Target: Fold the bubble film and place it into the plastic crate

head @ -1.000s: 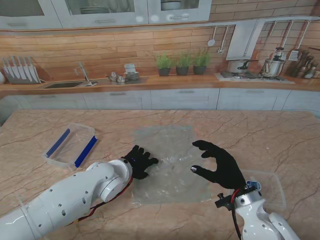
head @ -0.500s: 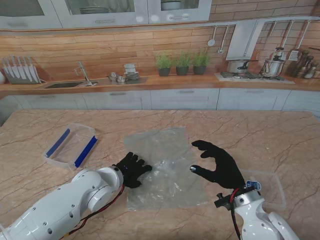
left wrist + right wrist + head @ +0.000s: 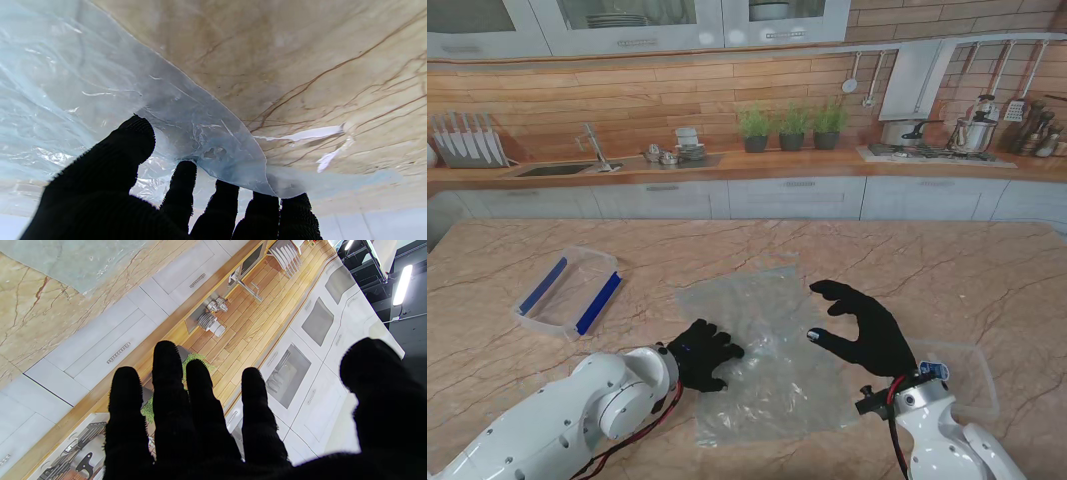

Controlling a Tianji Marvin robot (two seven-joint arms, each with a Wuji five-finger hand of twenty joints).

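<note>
Film (image 3: 767, 355), clear and crinkled, lies spread across the middle of the marble table (image 3: 987, 270) in the stand's view, its near edge low in the frame. The left hand (image 3: 700, 354), in a black glove, sits at the film's left edge in the lower centre of the frame. Its wrist view shows that edge lifted off the marble and draped over the fingertips (image 3: 186, 173), with the thumb (image 3: 135, 133) spread wide of the fingers; the hand is open, not pinching the film. The right hand (image 3: 867, 325) hangs above the film's right side, lower right of centre, fingers spread and slightly curled, holding nothing; its wrist camera sees only the splayed fingers (image 3: 166, 380) against the kitchen cabinets, with a corner of film in the upper left of that view. A clear crate (image 3: 972, 375) stands just right of that hand near the lower right of the frame. A lid (image 3: 567, 290) with blue clips lies well apart at the left of the frame.
</note>
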